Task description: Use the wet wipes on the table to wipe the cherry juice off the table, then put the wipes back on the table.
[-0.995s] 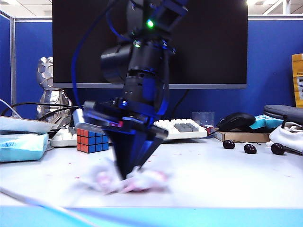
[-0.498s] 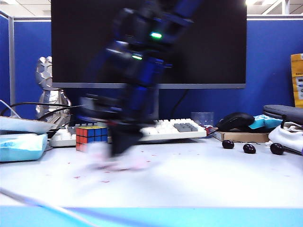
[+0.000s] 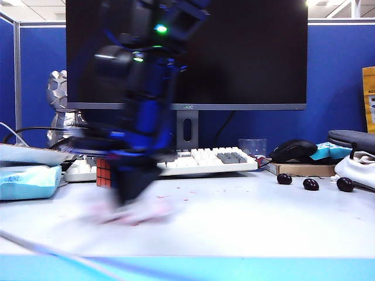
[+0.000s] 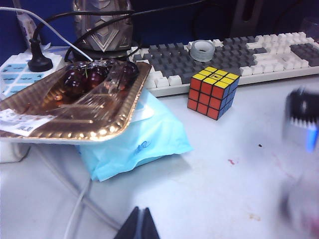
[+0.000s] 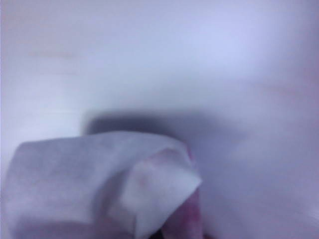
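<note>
White crumpled wet wipes [image 3: 137, 212] with pink stains sit pinched under the right gripper [image 3: 130, 202], pressed on the white table [image 3: 263, 222]. The Rubik's cube [image 3: 104, 172] just behind it might get knocked. Left gripper [image 4: 140, 225], jaws together, idles apart.

Both pincers [image 3: 133, 202] [image 4: 141, 226] closed, right one down.
</note>
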